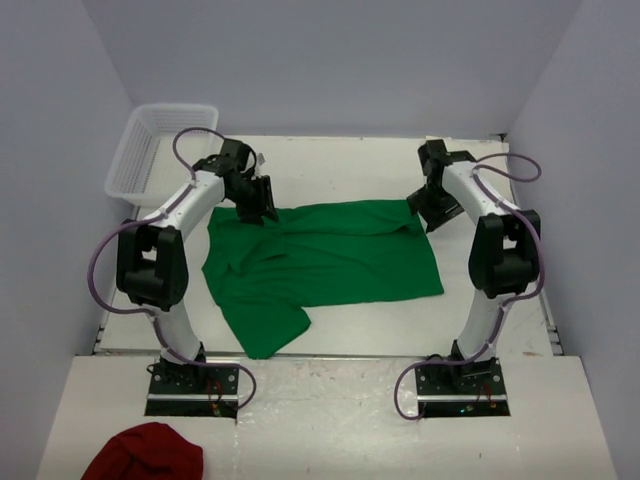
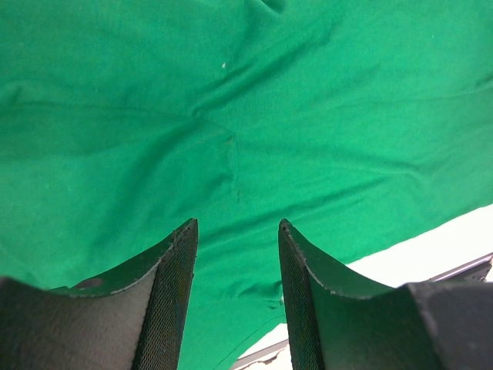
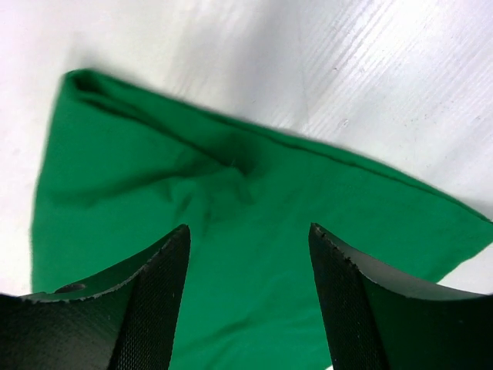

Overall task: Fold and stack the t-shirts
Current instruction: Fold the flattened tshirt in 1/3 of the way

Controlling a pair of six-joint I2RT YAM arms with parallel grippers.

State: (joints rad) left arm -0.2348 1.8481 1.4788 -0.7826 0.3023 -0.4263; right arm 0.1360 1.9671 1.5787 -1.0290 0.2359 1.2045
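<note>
Left fingers [image 2: 166, 301] and right fingers [image 3: 154, 308] stand parted over the green t-shirt [image 1: 330, 255].

The light is soft and even, falling from overhead, so the white table [image 1: 340, 170] reads bright with no hard glare, and the arms [image 1: 185, 205] throw only faint shadows onto it. Close up, the green t-shirt [image 3: 192, 193] shows a dim patch of shade just ahead of the right gripper [image 3: 248, 229] (darkest at the crease), whose black fingers [image 3: 154, 308] look soft and out of focus at the bottom edge. The overhead view is slightly grainy, its walls [image 1: 330, 60] a flat grey-lilac.
</note>
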